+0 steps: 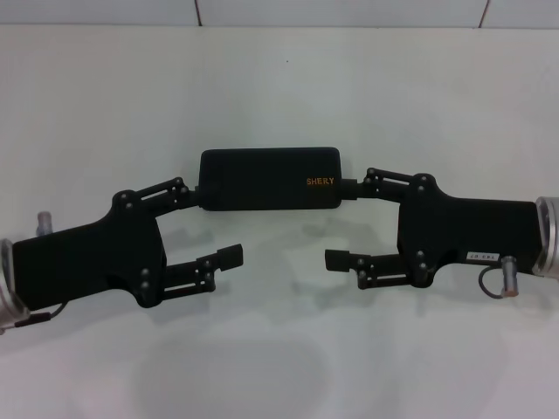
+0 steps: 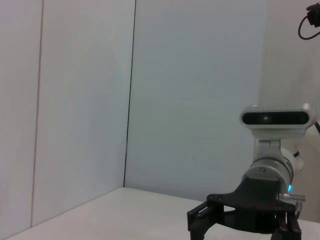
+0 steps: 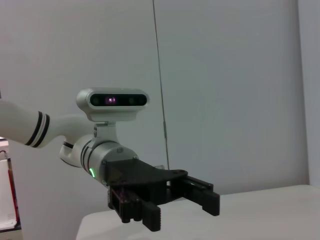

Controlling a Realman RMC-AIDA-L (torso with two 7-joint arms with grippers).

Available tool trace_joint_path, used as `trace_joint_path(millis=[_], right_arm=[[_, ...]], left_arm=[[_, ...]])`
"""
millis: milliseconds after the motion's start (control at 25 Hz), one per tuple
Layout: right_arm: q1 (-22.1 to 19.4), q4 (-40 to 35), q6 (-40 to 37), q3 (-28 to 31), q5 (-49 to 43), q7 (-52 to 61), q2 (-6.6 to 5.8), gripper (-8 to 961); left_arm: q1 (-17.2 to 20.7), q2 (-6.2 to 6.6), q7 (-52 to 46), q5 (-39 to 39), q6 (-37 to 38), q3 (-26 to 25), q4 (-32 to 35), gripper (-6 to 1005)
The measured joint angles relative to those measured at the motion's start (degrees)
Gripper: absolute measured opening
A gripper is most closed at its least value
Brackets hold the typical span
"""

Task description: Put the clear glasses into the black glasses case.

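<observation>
the closed black glasses case (image 1: pixel 270 179) is lying lengthwise between the wide-open left tool (image 1: pixel 205 223) and the wide-open right tool (image 1: pixel 347 224), their far fingers at its ends.

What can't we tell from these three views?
- Clear glasses: not seen in any view; the shut black glasses case would hide them if inside.
- Contact of left gripper and right gripper far fingers with case ends: head view, black on black.
- Case: outside both wrist views.
</observation>
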Motion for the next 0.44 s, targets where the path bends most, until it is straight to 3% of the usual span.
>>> trace_joint_path(millis=[440], right_arm=[[-0.7, 0.6, 0.0, -0.1, 0.1, 0.0, 0.17, 845]], left_arm=[[0.1, -0.17, 0.0, 0.7, 0.1, 0.0, -0.2, 787]])
